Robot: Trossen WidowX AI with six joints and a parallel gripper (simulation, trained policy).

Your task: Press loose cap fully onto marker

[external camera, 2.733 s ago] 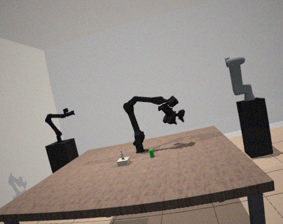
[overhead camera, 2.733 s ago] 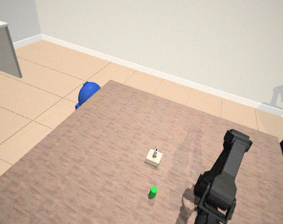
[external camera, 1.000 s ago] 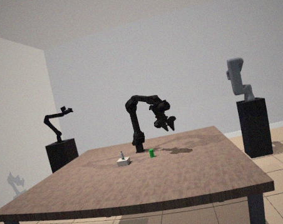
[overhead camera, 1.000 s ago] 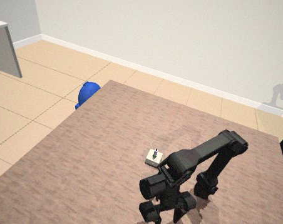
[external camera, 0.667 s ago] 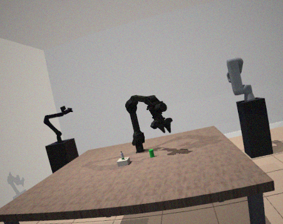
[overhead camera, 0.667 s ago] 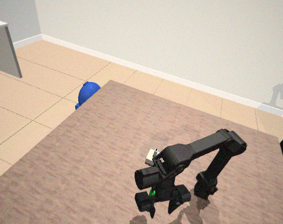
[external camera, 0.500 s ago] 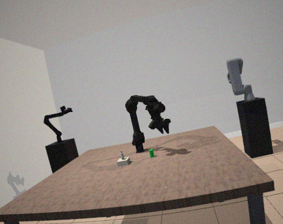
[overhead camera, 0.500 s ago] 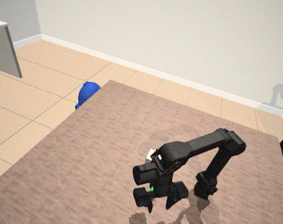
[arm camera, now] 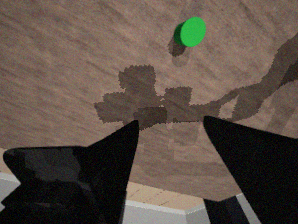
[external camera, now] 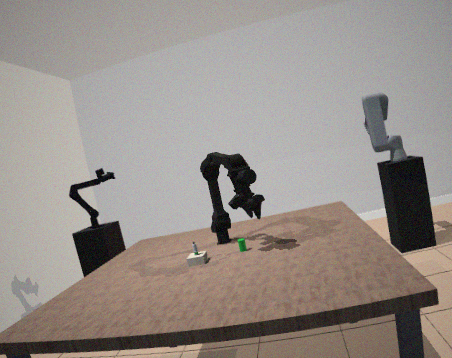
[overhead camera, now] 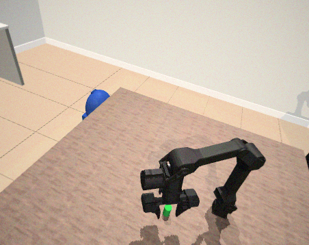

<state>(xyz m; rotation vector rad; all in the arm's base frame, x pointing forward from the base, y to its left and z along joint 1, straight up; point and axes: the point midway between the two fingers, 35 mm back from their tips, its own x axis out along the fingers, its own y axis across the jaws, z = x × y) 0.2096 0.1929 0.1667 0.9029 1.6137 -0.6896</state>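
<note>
The green cap [overhead camera: 167, 211] [external camera: 242, 245] [arm camera: 192, 32] stands upright and loose on the table. The marker [external camera: 194, 248] stands uncapped and upright in the pale holder block [external camera: 197, 258], left of the cap in the exterior view; both are hidden behind the arm in the top view and out of the wrist view. My gripper [overhead camera: 168, 217] [external camera: 256, 216] [arm camera: 170, 122] is open and empty, pointing down. It hangs above the table, higher than the cap and off to its side; the cap shows beyond the fingertips in the wrist view. In the top view the cap only lines up between the fingers.
The wooden table [overhead camera: 104, 154] [external camera: 308, 285] [arm camera: 45, 65] carries my arm's base and shadows. Another arm on a black pedestal [external camera: 99, 247] stands at the left, and a grey arm on a black pedestal [external camera: 408, 210] at the right, both off the table. A blue object [overhead camera: 97, 100] shows past the table edge.
</note>
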